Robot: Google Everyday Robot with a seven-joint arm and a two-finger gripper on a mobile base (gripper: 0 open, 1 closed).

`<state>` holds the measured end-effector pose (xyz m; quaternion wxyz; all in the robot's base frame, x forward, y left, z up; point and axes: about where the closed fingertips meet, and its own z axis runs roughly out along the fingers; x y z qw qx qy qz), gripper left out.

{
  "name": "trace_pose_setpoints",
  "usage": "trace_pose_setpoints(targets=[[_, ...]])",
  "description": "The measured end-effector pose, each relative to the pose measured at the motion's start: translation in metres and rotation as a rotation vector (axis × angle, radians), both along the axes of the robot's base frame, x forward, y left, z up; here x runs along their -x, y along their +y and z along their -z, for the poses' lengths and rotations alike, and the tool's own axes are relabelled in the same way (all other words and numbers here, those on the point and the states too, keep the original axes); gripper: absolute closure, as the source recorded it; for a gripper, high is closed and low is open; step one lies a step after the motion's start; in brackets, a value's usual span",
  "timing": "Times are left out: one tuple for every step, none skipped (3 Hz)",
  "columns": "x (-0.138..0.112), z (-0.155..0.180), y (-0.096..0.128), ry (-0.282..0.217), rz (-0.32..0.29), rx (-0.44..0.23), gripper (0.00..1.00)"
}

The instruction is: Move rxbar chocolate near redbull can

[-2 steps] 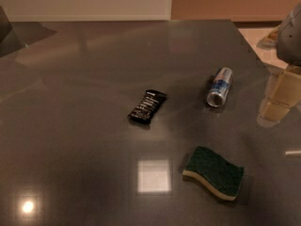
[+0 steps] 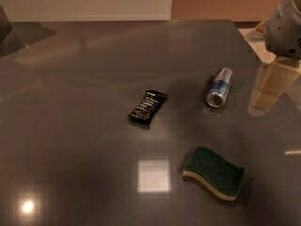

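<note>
The rxbar chocolate (image 2: pixel 148 107), a flat black wrapper with white lettering, lies near the middle of the dark grey table (image 2: pixel 84 79). The redbull can (image 2: pixel 220 87), silver with blue panels, lies on its side to the right of the bar, its shiny round end facing the front. A gap of about one can length separates them. My gripper (image 2: pixel 269 91), cream-coloured, hangs at the right edge of the view, to the right of the can and apart from it. It holds nothing that I can see.
A green sponge (image 2: pixel 214 172) with a yellow underside lies at the front right, below the can. The table's right edge runs just behind the gripper. A pale wall and floor show beyond the far edge.
The gripper has shifted slightly at the right edge. The bar, the can and the sponge have not moved.
</note>
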<state>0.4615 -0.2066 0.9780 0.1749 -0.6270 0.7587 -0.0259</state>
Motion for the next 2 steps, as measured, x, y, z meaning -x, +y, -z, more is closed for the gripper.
trace_pose_setpoints(targets=[[-0.032, 0.001, 0.027, -0.021, -0.134, -0.022, 0.00], [-0.058, 0.008, 0.065, -0.019, -0.295, -0.029, 0.00]])
